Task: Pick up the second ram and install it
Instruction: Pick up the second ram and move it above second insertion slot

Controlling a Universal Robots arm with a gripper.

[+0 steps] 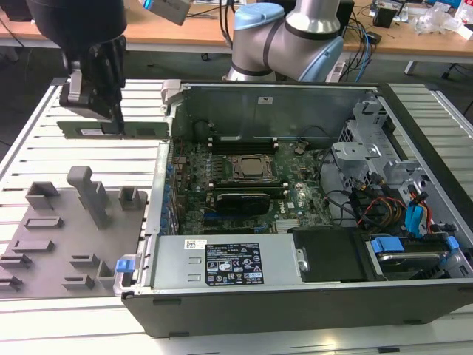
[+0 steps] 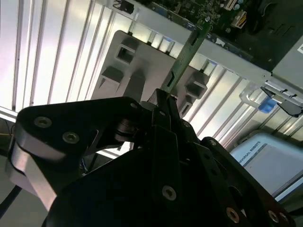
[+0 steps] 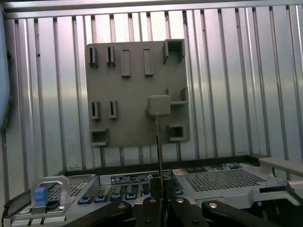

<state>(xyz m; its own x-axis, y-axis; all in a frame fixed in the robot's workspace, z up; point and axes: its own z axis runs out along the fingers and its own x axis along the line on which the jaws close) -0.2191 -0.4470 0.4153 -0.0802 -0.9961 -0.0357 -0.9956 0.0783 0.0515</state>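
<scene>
My gripper (image 1: pixel 114 118) hangs above the slatted table at the exterior view's left, just outside the open computer case (image 1: pixel 295 299). It is shut on the second ram (image 1: pixel 140 130), a thin green stick held level, its free end reaching toward the case wall. In the second wrist view the second ram (image 2: pixel 187 54) juts out from the black fingers (image 2: pixel 161 106) over the grey fixture. The first wrist view has the stick (image 3: pixel 158 142) edge-on as a thin line rising from the gripper (image 3: pixel 160 201).
A grey fixture (image 1: pixel 66 229) with upright blocks lies on the table below the gripper. Inside the case, the motherboard carries the square processor socket (image 1: pixel 251 168) with long black slots (image 1: pixel 242 139) beside it. The arm's base (image 1: pixel 288 37) stands behind the case.
</scene>
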